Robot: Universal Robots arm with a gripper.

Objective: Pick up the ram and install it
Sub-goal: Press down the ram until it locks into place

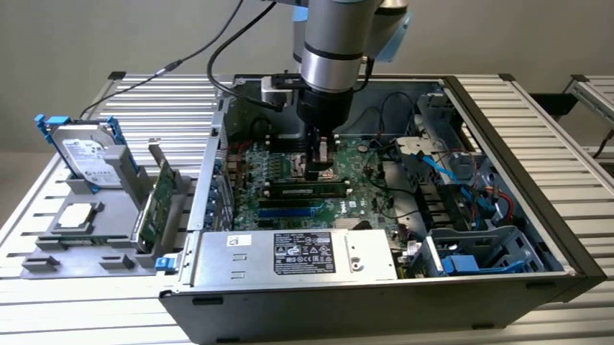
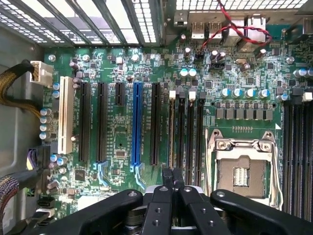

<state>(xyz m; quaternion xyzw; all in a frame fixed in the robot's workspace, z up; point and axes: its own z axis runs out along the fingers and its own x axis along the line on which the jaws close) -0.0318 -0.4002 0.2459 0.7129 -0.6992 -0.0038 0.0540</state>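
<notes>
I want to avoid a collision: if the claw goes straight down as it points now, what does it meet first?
Probably the motherboard, at the black memory slots beside the CPU socket. The claw hangs right above them, and nothing seems to lie between, though depth is unclear.

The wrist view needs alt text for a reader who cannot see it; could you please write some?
The black gripper, fingers together, hangs over a green motherboard with long black slots, one blue slot and an empty silver-framed processor socket.

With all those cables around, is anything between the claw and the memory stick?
Nothing visible. The gripper hangs close to the memory stick, which stands in a slot; the cables lie off to the exterior view's right.
</notes>
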